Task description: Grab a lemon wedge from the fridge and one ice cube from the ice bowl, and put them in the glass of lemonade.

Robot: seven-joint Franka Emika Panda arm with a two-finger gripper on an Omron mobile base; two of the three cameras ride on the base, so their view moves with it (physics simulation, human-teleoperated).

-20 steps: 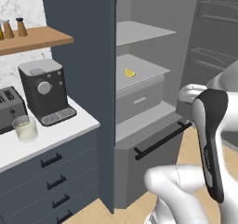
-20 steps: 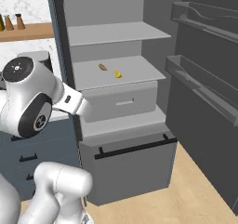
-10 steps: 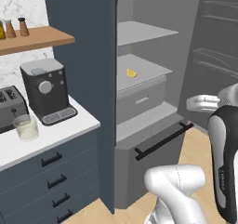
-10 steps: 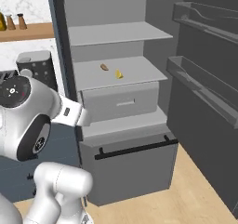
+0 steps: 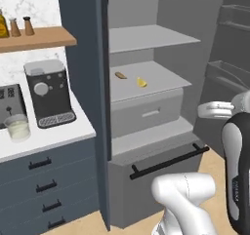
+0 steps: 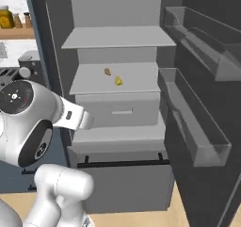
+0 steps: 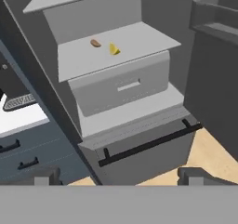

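The fridge stands open, its pale grey shelves bare to me. On its middle shelf lies the tiny yellow lemon wedge, a little right of a brownish elongated food item. The glass of lemonade rests on the white counter left of the fridge. My gripper is open and holds nothing; it hangs well back from the fridge, looking at the shelves from above. The ice bowl is out of view.
The open fridge door with clear bins juts out on the right. A drawer front and a lower drawer with a black bar handle sit under the wedge's shelf. A coffee machine and toaster stand by the glass.
The views have shifted slightly, so the base has moved a little relative to the fridge. My arm has sunk lower and swung outward. The jaws stayed open; the shelf items lie as before.
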